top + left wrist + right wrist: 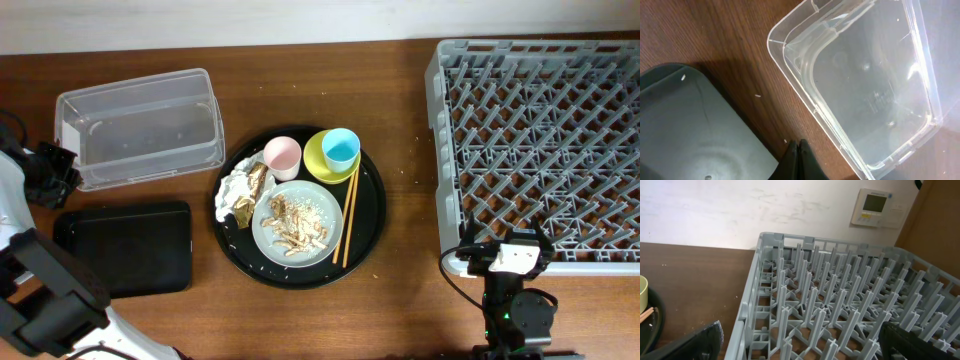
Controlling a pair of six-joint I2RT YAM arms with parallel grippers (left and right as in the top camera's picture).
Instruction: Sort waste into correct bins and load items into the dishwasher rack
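Note:
The dishwasher rack (540,150) fills the right side and is empty; it also fills the right wrist view (840,305). A round black tray (372,215) holds the pink cup (283,155), the blue cup (341,148) standing in the yellow bowl (318,165), the grey plate (318,205) with food scraps (292,228), chopsticks (350,215), the white napkin (230,195) and the brown-gold wrapper (256,180). My left gripper (797,147) is shut and empty over the wood between the clear tub (865,75) and the shallow black tray (690,130). My right gripper (805,345) is open over the rack's near left corner.
The clear tub (140,125) lies at the back left, the shallow black tray (125,245) in front of it. My left arm (45,170) is at the left edge, my right arm (512,255) at the rack's front edge. Bare wood lies between the round tray and the rack.

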